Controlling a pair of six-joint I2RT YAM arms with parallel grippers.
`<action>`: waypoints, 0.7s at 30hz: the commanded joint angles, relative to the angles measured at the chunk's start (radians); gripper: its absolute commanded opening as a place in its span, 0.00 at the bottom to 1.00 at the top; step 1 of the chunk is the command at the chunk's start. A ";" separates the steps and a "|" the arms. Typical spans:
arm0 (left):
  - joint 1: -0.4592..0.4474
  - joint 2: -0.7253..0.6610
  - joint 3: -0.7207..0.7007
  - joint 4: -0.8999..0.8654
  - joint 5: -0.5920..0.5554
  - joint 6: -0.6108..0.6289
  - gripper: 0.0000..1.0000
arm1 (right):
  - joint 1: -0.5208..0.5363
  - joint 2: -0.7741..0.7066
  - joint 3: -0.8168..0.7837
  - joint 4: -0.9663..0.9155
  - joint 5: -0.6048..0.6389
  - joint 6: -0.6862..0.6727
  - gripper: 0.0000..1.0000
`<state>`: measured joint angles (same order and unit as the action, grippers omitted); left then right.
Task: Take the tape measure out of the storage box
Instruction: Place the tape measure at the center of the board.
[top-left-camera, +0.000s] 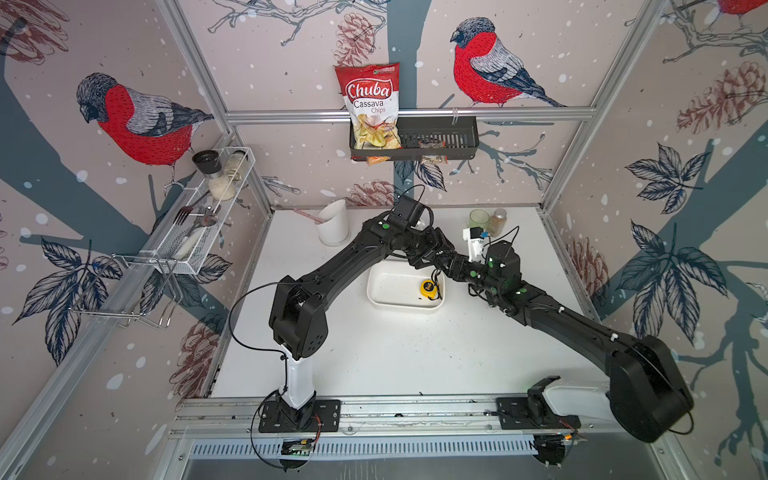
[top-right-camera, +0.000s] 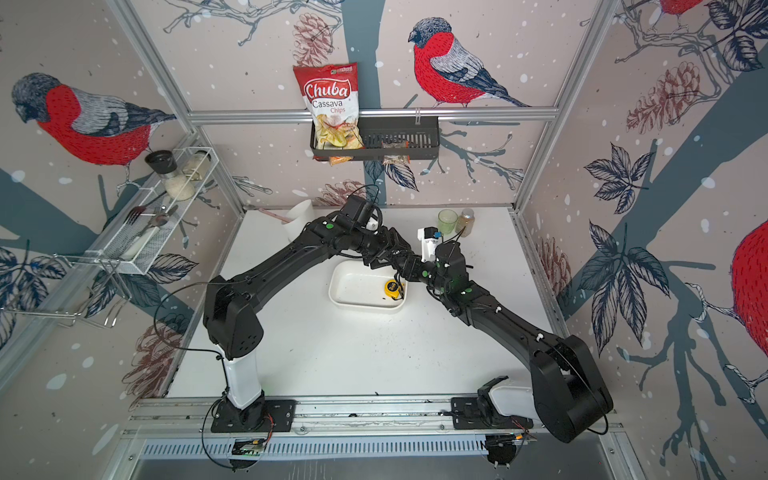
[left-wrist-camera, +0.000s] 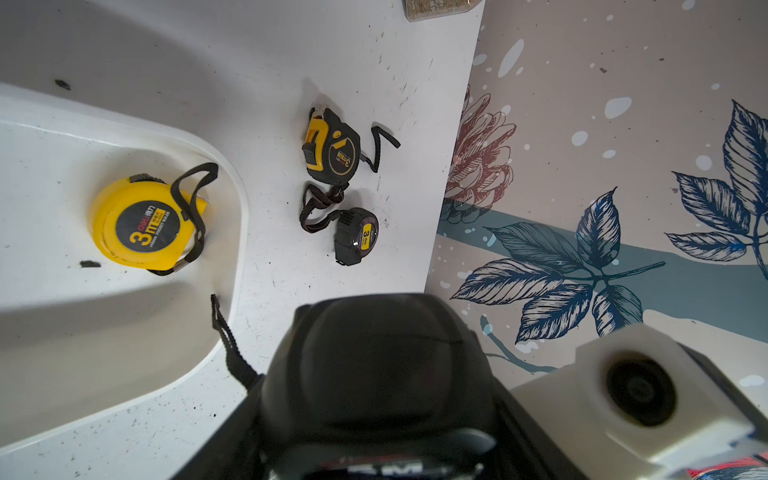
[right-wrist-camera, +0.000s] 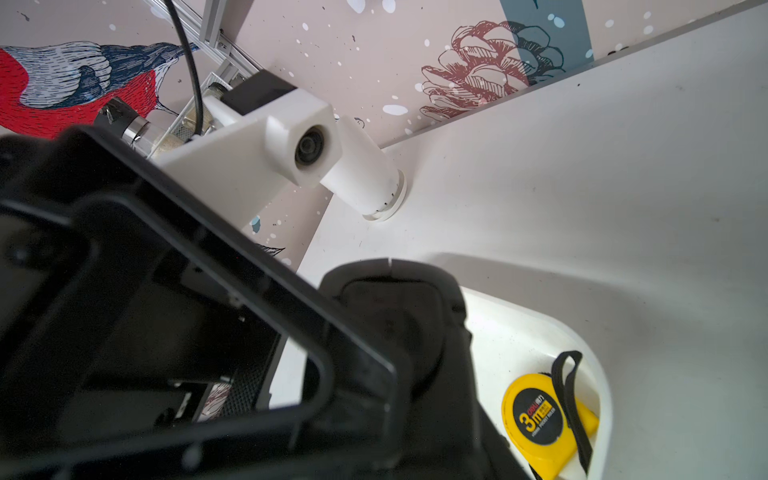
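Overhead, the left gripper (top-left-camera: 429, 254) and right gripper (top-left-camera: 448, 264) meet above a scuffed white tabletop (top-left-camera: 395, 353) walled on three sides by bullfinch-print wallpaper (top-left-camera: 291, 62).

Both top views show them crowded over the far right rim of the shallow white plastic storage box (top-left-camera: 395, 286). Their jaws overlap; the left pair is partly open, but I cannot tell whether the right pair is spread or closed. The round yellow tape measure (top-left-camera: 428, 288) lies flat in the box's near right corner, below the jaws and apart from them. Only the left wrist view shows a black-and-yellow tape measure (left-wrist-camera: 332, 145) and a small black tape measure (left-wrist-camera: 357, 237) on the table toward the right wall, plus a black strapped casing (left-wrist-camera: 374, 357) close to the lens.
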<state>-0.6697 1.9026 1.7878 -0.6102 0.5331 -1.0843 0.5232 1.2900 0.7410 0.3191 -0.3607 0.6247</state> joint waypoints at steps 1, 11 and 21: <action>0.010 -0.022 -0.017 0.040 0.013 -0.006 0.47 | -0.001 -0.027 0.014 0.010 0.039 -0.038 0.00; 0.047 -0.060 -0.086 0.128 -0.001 0.012 0.97 | -0.075 -0.145 -0.022 -0.086 0.056 -0.030 0.00; 0.084 -0.055 -0.039 -0.056 -0.110 0.177 0.97 | -0.446 -0.311 -0.127 -0.220 -0.009 0.041 0.00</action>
<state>-0.5911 1.8442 1.7241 -0.5720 0.4942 -1.0027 0.1539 0.9966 0.6331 0.1230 -0.3283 0.6228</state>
